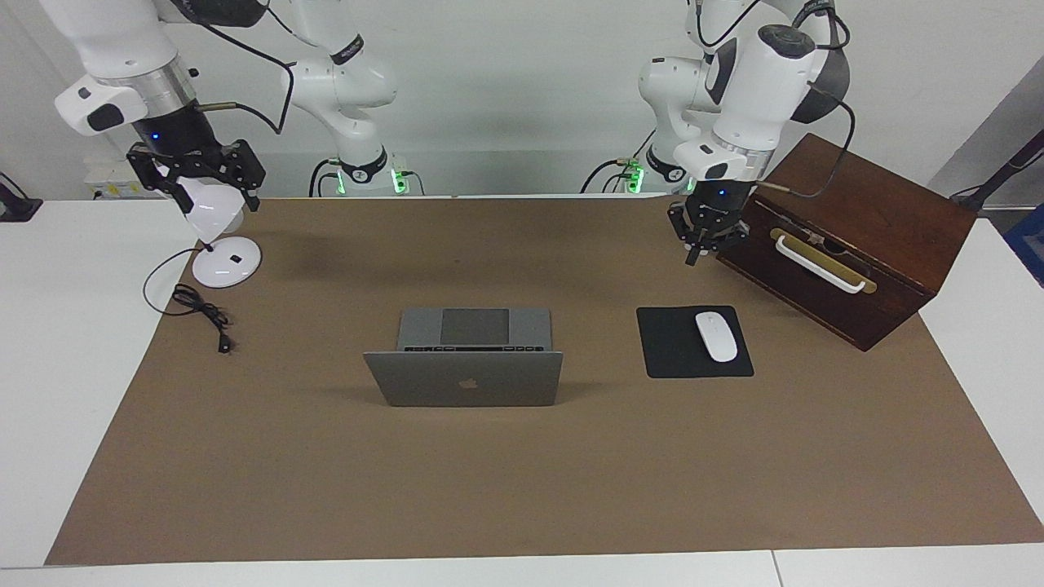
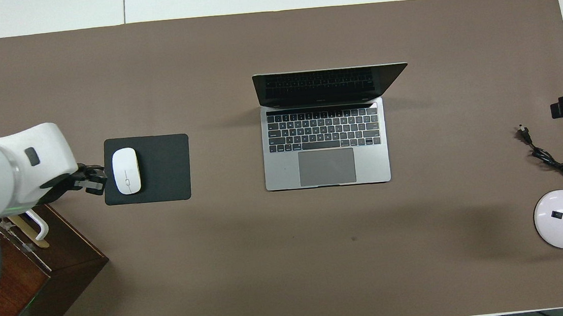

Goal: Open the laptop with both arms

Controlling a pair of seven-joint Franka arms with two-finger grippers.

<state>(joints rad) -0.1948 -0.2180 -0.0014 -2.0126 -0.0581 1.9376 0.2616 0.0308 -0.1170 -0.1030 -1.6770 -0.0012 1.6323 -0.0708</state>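
Note:
The silver-grey laptop (image 1: 465, 379) stands open in the middle of the brown mat, its lid upright with the apple logo facing away from the robots. In the overhead view the laptop (image 2: 325, 144) shows its dark screen, keyboard and trackpad. My left gripper (image 1: 703, 249) hangs in the air by the wooden box, over the mat's edge beside the mouse pad; it also shows in the overhead view (image 2: 93, 180). My right gripper (image 1: 214, 194) is open and empty, up in the air over the white lamp. Neither gripper touches the laptop.
A black mouse pad (image 1: 673, 359) with a white mouse (image 1: 716, 336) lies toward the left arm's end. A dark wooden box (image 1: 856, 236) with a white handle stands beside it. A white desk lamp (image 1: 227, 262) with a black cable (image 1: 200, 314) stands toward the right arm's end.

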